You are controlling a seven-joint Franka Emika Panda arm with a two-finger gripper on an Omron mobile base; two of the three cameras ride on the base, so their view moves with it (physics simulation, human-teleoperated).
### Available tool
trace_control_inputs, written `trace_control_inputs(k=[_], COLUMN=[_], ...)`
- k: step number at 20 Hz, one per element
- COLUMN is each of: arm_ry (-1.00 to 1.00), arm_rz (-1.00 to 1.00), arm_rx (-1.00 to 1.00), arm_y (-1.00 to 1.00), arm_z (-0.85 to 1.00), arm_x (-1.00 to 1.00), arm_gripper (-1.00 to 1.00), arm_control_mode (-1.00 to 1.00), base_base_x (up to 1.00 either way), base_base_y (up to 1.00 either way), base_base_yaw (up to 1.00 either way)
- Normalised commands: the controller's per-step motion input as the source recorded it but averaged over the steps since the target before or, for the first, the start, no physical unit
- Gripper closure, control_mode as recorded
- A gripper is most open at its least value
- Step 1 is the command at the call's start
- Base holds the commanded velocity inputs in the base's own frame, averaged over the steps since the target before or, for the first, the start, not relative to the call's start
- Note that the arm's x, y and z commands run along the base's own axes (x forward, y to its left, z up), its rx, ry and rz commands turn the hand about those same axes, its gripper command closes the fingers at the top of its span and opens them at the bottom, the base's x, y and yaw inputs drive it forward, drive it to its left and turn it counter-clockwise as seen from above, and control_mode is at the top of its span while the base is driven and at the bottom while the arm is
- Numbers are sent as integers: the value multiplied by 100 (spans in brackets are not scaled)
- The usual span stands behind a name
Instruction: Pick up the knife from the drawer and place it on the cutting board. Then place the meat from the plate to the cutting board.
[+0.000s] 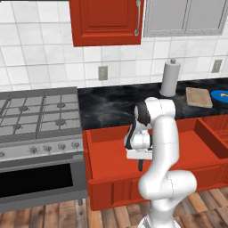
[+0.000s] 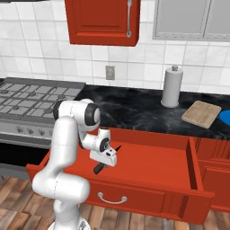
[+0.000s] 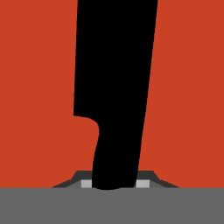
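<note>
The open red drawer [image 2: 152,167] holds the dark knife [image 2: 99,168], and my gripper [image 2: 105,161] is down inside it, shut on the knife. In the hand view the knife [image 3: 116,87] runs up from between my fingertips [image 3: 87,183] against the red drawer floor [image 3: 188,87]. From the left base view the gripper [image 1: 140,161] hangs low in the drawer [image 1: 196,151], with the knife [image 1: 140,166] under it. The tan cutting board [image 2: 202,113] lies on the counter at the right. Beside it the blue plate [image 1: 221,95] carries the orange meat [image 1: 222,94].
A paper-towel roll [image 2: 171,86] stands on the black counter [image 2: 134,110] left of the board. A gas stove [image 1: 38,113] with its oven sits to the left of the drawer. Red and grey wall cabinets [image 1: 107,20] hang above. A second red drawer [image 1: 218,127] is at the right.
</note>
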Motion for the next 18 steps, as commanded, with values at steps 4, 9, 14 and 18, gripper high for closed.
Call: trace_control_inputs(k=[4, 9, 14, 18], arm_ry=[5, 0, 3, 0], arm_rz=[0, -5, -11, -14], arm_rx=[0, 0, 0, -1], arm_y=[0, -21, -36, -5], arm_z=[-38, 3, 42, 73], arm_x=[-8, -9, -9, 0], arm_gripper=[100, 100, 100, 100], arm_control_mode=[-100, -100, -100, -100], base_base_x=[0, 0, 0, 0], base_base_y=[0, 0, 0, 0], base_base_yaw=[0, 0, 0, 0])
